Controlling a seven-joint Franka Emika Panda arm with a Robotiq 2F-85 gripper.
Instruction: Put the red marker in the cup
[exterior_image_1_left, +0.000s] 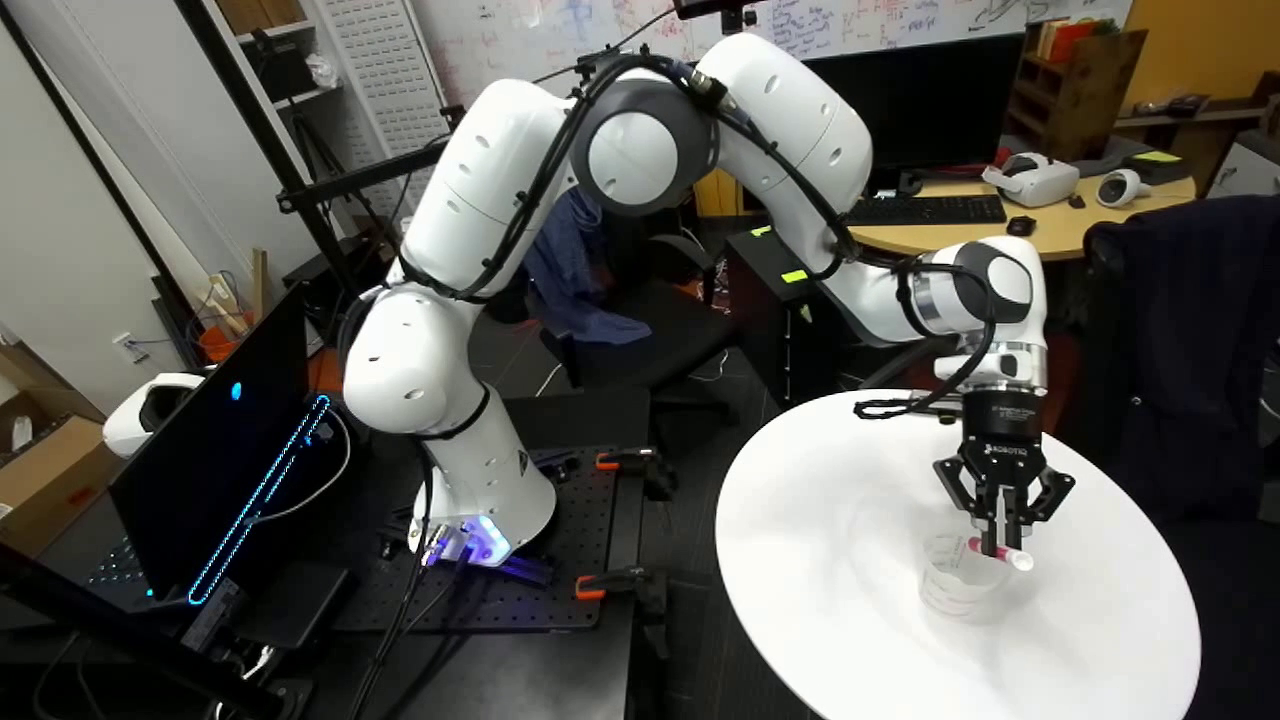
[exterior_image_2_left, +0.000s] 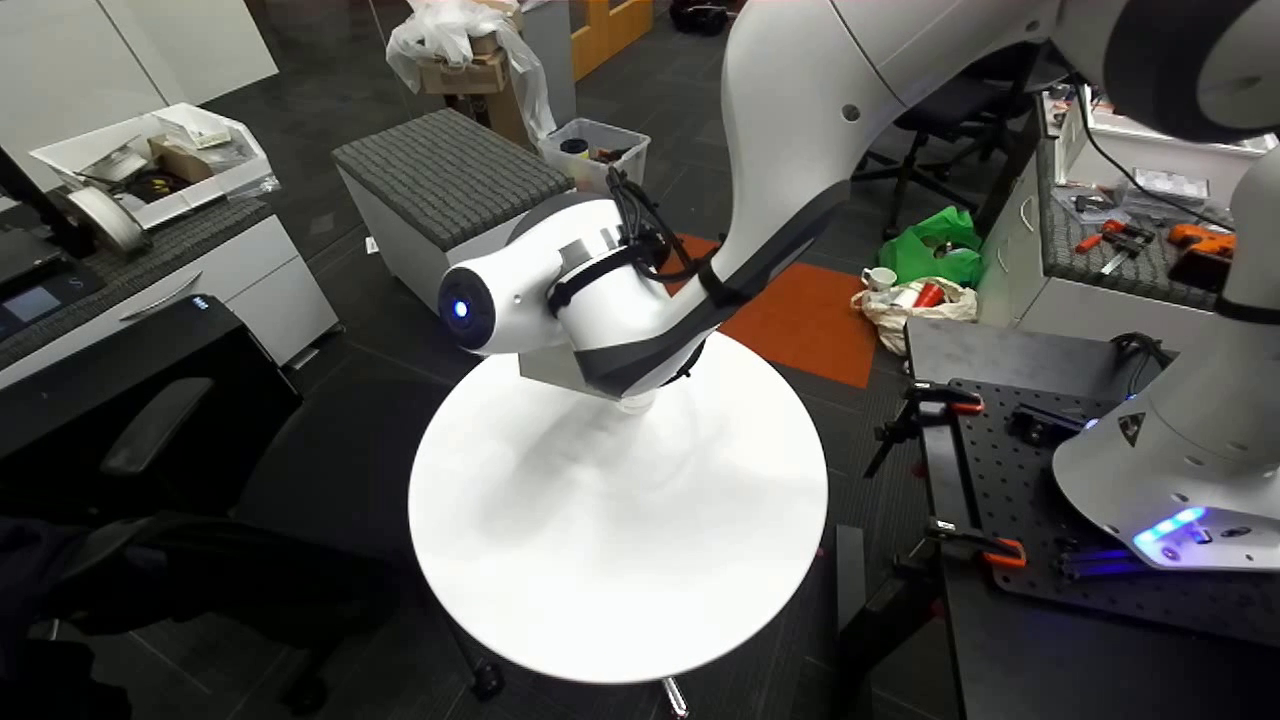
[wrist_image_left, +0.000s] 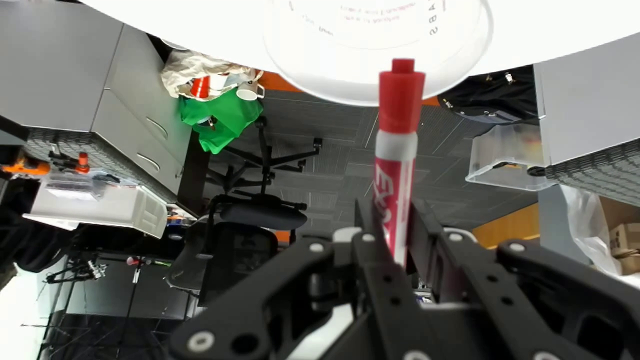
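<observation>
The red marker (exterior_image_1_left: 1016, 558) is held between the fingers of my gripper (exterior_image_1_left: 1001, 550), which is shut on it. In an exterior view the marker lies nearly level across the fingertips, with its white end toward the camera. In the wrist view the marker (wrist_image_left: 397, 145) sticks out from the gripper (wrist_image_left: 392, 215), with its red cap toward the cup. The clear cup (exterior_image_1_left: 950, 598) stands upright on the round white table, just beside and below the fingertips. Its rim (wrist_image_left: 320, 90) shows at the top of the wrist view. In an exterior view the arm hides the gripper and most of the cup (exterior_image_2_left: 637, 402).
The round white table (exterior_image_1_left: 800, 560) bears the cup. The robot base stands on a black bench (exterior_image_1_left: 560, 660) with clamps (exterior_image_1_left: 625, 585) at its edge. A dark chair (exterior_image_2_left: 200, 450) stands close to the table. A desk with a monitor (exterior_image_1_left: 920, 100) stands behind.
</observation>
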